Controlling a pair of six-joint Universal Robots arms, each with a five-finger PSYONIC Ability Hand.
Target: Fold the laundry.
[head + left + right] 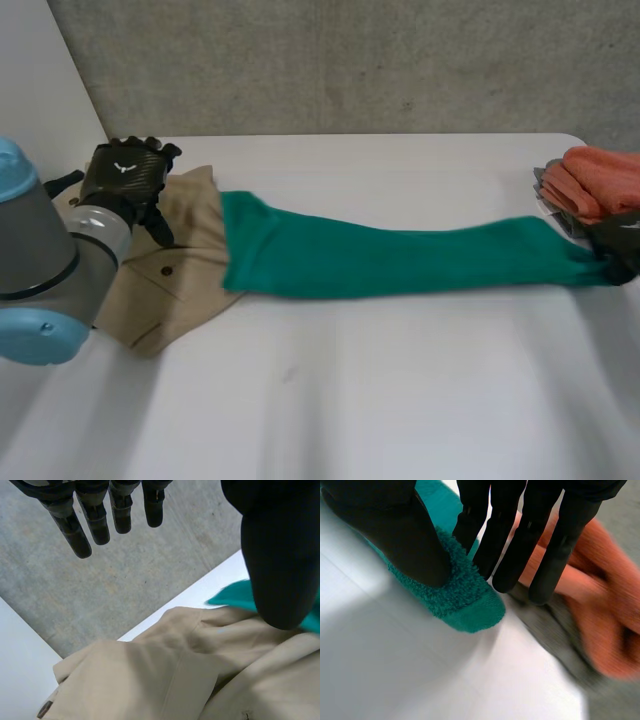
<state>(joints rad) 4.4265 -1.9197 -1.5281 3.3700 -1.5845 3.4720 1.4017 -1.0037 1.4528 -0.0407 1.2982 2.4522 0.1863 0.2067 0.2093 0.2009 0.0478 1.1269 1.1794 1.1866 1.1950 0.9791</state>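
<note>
Across the middle of the table [380,400] a green towel [400,260] lies pulled out long and narrow, running from the left side to the right edge. Its left end is wider and overlaps a beige garment [185,250] that lies crumpled at the far left of the table, with a dark button showing on it. Over the far left part of that garment hovers the left hand [125,175], at the end of the grey and light-blue left arm [40,270]. In the left wrist view its fingers [95,520] are straight and spread well apart from the thumb [280,555], with nothing between them, and the beige garment [150,680] lies below the palm. At the right edge of the table the right hand [620,245] has the narrow right end of the towel. In the right wrist view the thumb [395,535] presses on one side of the fluffy towel [465,600] and the straight fingers [520,545] close in on the other, pinching it. Just beyond that hand, at the far right, an orange cloth [600,180] lies folded on a grey cloth [562,215].
</note>
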